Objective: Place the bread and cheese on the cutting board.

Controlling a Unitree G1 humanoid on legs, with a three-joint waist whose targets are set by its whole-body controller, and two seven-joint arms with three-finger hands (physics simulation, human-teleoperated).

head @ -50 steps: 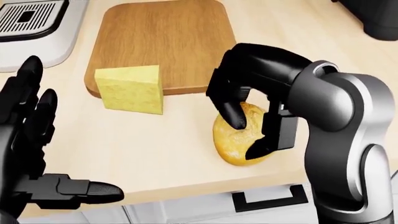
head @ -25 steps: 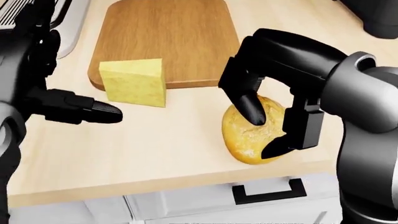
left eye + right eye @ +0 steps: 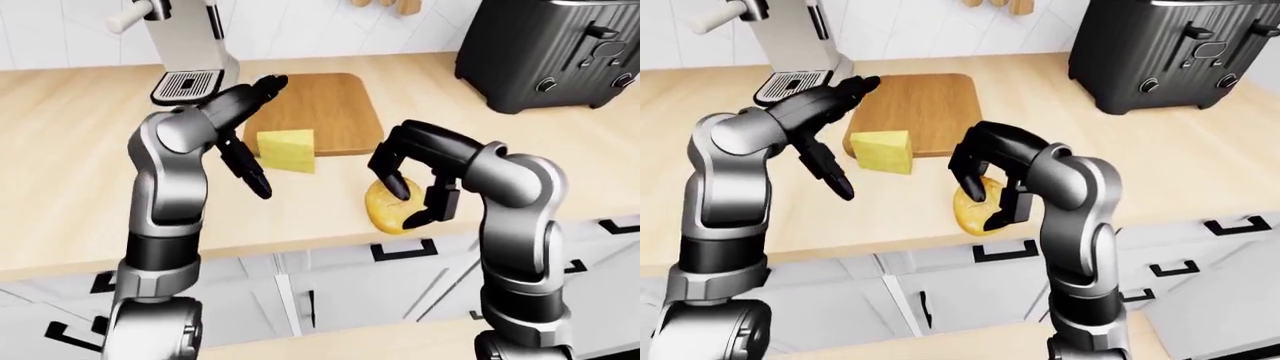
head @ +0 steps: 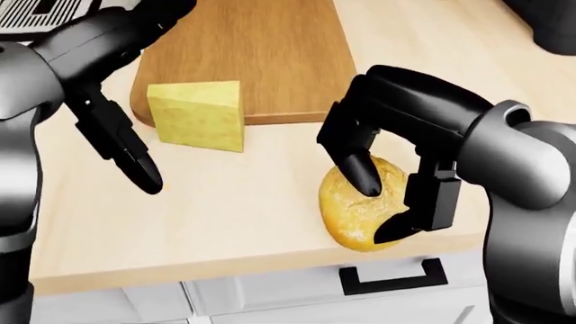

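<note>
The golden bread roll [image 4: 356,212] lies on the wooden counter near its bottom edge in the head view. My right hand [image 4: 383,202] curls over it, one finger pressed on its top and the thumb against its right side. The yellow cheese wedge [image 4: 200,116] rests at the bottom-left corner of the brown cutting board [image 4: 261,47], partly over the board's edge. Just left of the cheese, my left hand [image 4: 126,101] hovers open, its fingers spread toward the board and its thumb pointing down, apart from the cheese.
A coffee machine [image 3: 185,45] stands left of the board at the top of the left-eye view. A black toaster [image 3: 550,52] sits at the top right. White cabinet drawers [image 4: 387,280] lie below the counter edge.
My left hand has risen from the bottom left and swung up beside the cheese. The right hand stays wrapped on the bread. The view has shifted slightly.
</note>
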